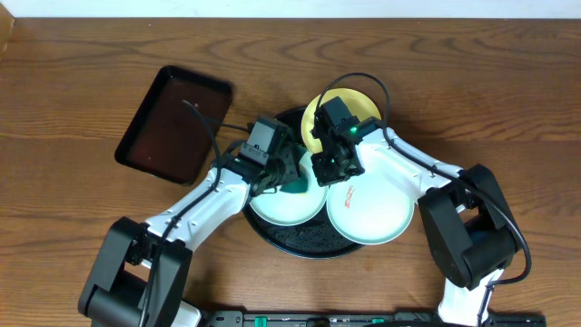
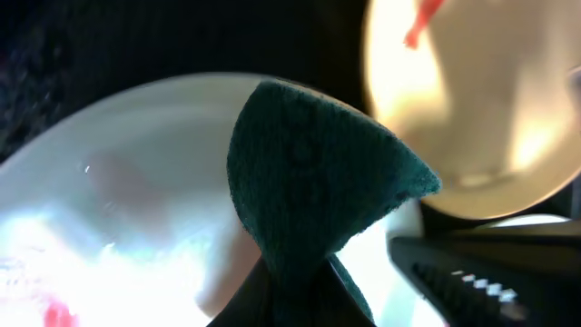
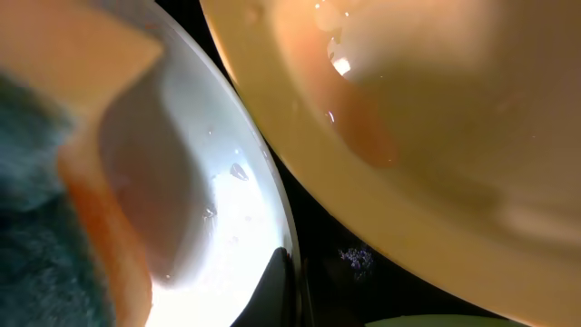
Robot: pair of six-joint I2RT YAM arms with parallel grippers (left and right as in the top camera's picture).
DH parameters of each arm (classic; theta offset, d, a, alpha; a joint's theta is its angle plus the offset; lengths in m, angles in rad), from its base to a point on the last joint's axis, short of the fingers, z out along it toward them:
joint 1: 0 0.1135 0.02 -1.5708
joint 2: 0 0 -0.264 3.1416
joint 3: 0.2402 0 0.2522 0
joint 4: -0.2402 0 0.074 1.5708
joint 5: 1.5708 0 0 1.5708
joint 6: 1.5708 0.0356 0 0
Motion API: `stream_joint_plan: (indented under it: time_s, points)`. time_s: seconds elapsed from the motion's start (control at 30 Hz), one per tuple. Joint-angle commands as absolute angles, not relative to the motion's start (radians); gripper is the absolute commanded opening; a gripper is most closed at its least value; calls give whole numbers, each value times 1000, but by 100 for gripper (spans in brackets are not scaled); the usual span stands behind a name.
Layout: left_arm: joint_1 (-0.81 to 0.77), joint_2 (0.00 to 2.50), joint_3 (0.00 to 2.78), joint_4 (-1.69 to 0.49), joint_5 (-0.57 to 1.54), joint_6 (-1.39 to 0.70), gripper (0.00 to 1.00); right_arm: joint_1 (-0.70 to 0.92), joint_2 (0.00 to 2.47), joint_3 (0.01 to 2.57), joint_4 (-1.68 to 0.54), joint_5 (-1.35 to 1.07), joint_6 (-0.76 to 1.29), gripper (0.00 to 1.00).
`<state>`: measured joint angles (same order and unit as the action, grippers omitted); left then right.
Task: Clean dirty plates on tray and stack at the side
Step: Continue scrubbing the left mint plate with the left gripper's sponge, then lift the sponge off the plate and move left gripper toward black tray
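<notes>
On the round black tray lie three plates. The pale yellow plate lies at the back, a mint-white plate at the left, and another with a red-orange smear at the right. My left gripper is shut on a dark green sponge, which rests on the left plate. A red mark shows on that plate. My right gripper is shut on this plate's rim. The yellow plate lies just beyond it.
A rectangular dark tray lies on the wooden table at the back left. The two arms reach in from the front and meet over the round tray. The yellow plate carries a small red smear near its top.
</notes>
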<state>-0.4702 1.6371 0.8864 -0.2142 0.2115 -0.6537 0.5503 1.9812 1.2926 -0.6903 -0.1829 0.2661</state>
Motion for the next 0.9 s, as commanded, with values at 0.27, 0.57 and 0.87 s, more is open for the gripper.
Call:
stream_joint_plan:
  time_s: [0.27,0.57,0.87]
  points:
    - [-366,1647,754,-151,132,-579,7,547,1993,1289,-693,-139,246,1]
    - [-349,1644,748,-84,12,-406,8,547,1993,1289,-693,-139,245,1]
    - [-349,1636,749,-84,-128,-343,8,547,1993,1289,-693,-139,245,1]
